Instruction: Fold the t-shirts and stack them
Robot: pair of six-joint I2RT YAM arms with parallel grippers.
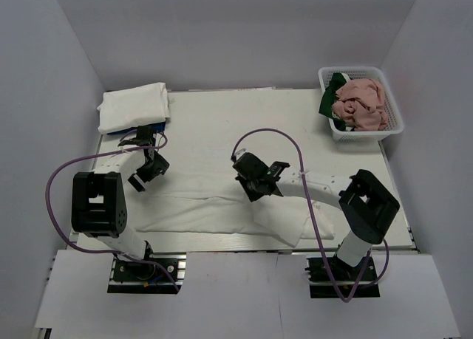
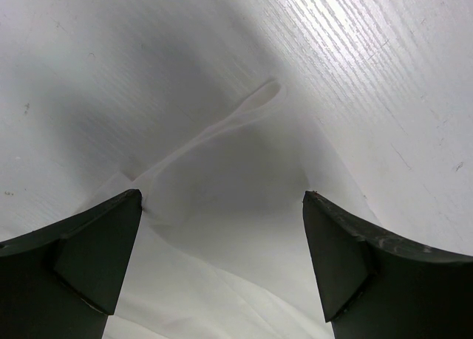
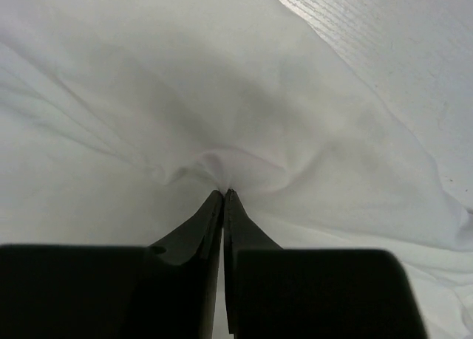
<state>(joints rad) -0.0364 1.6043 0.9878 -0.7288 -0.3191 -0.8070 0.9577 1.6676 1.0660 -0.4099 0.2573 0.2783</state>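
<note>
White table (image 1: 222, 117), right gripper (image 3: 224, 192) pinching white t-shirt (image 1: 214, 210), left gripper (image 2: 223, 199) wide over its edge

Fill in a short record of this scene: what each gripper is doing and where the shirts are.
right gripper: shut, pinching the spread white t-shirt
left gripper: open, above an edge of that shirt
folded stack: white, far left corner of the table
basket: far right, holding the pink shirt and the dark green shirt
</note>
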